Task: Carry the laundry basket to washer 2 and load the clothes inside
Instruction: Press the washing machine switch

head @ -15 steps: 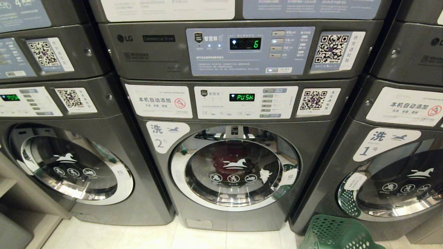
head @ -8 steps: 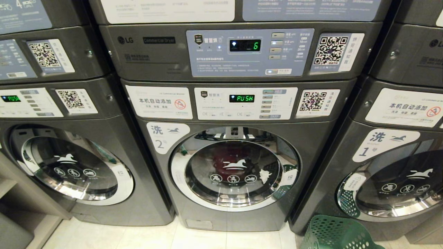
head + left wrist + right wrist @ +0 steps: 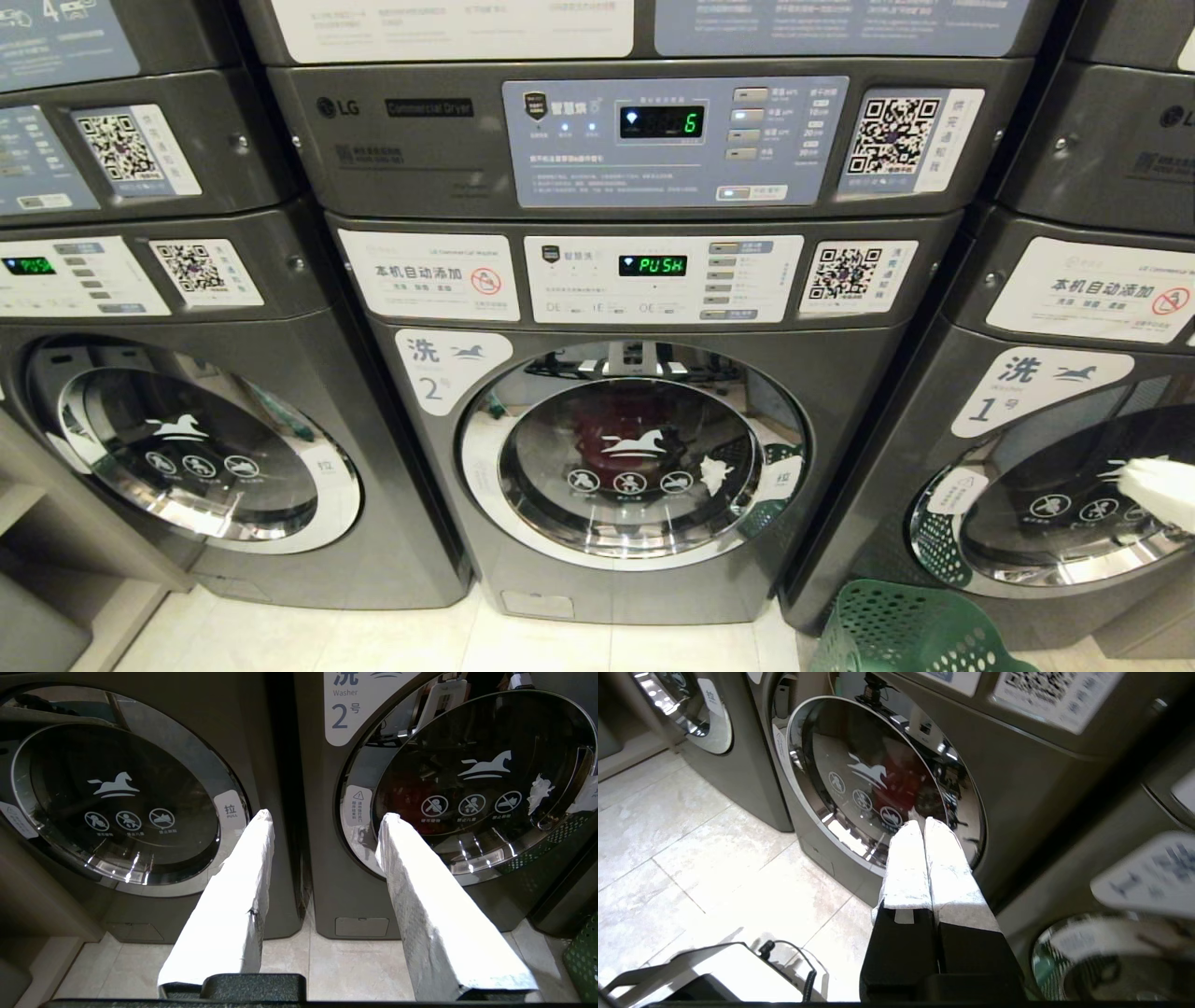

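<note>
Washer 2 (image 3: 635, 467) stands straight ahead with its round chrome-ringed door shut; a dark red shape (image 3: 607, 429) shows behind the glass. The green laundry basket (image 3: 901, 635) sits on the floor to its right, in front of washer 1, and no garment shows in the part I see. My right gripper (image 3: 1158, 490) enters at the right edge, before washer 1's door. In its wrist view the right gripper (image 3: 923, 822) is shut and empty, pointing at washer 2's door (image 3: 878, 779). My left gripper (image 3: 322, 814) hangs open and empty, low, facing the gap left of washer 2 (image 3: 467, 788).
Washer 1 (image 3: 1055, 467) is on the right and a third washer (image 3: 187, 448) on the left. A dryer (image 3: 653, 140) is stacked above washer 2. Pale floor tiles (image 3: 467, 644) lie in front. Part of my base (image 3: 714, 975) shows in the right wrist view.
My right gripper has risen into the head view at the right edge, in front of washer 1's door. The washers and the basket have not moved.
</note>
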Controlling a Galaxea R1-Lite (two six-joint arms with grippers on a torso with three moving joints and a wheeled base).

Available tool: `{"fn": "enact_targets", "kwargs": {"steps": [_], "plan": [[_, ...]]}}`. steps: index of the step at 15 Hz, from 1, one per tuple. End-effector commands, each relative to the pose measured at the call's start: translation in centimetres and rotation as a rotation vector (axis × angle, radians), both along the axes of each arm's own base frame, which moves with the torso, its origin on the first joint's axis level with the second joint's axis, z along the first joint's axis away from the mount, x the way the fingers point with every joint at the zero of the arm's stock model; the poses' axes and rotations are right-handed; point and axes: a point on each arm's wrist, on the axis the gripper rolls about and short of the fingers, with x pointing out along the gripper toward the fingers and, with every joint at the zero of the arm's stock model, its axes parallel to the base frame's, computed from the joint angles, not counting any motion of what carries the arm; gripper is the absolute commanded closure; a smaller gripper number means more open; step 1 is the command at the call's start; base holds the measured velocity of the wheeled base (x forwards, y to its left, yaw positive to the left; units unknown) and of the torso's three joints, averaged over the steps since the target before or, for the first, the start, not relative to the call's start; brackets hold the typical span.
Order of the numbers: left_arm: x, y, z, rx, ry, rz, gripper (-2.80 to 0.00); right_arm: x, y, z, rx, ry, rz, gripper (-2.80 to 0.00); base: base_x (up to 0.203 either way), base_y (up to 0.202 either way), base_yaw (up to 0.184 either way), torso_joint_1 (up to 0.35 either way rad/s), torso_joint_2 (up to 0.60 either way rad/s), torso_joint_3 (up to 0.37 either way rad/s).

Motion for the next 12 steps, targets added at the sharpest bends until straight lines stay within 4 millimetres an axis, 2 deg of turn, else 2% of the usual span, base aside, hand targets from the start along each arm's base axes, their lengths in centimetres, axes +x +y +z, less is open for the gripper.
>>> {"fn": "enact_targets", "kwargs": {"steps": [1, 3, 5, 7, 12], "plan": [[0.0, 0.0, 0.0, 0.001, 0.000, 0.001, 0.00, 7.8, 1.6, -1.6, -0.023, 0.149, 0.058, 0.00, 0.000, 0.000, 0.000, 0.000, 0.00, 0.000], [0.0, 0.0, 0.0, 0.001, 0.000, 0.001, 0.00, 12.1, 4.2, -1.8, -0.038, 0.095, 0.123, 0.00, 0.000, 0.000, 0.000, 0.000, 0.00, 0.000], [0.0, 0.0, 0.0, 0.001, 0.000, 0.001, 0.00, 15.4, 7.0, -2.0, -0.041, 0.044, 0.164, 0.00, 0.000, 0.000, 0.000, 0.000, 0.00, 0.000], [0.0, 0.0, 0.0, 0.001, 0.000, 0.001, 0.00, 18.3, 8.9, -1.6, -0.027, -0.040, 0.162, 0.00, 0.000, 0.000, 0.000, 0.000, 0.00, 0.000], [0.0, 0.0, 0.0, 0.001, 0.000, 0.001, 0.00, 22.3, 10.9, -1.0, 0.000, -0.104, 0.088, 0.00, 0.000, 0.000, 0.000, 0.000, 0.00, 0.000]]}}
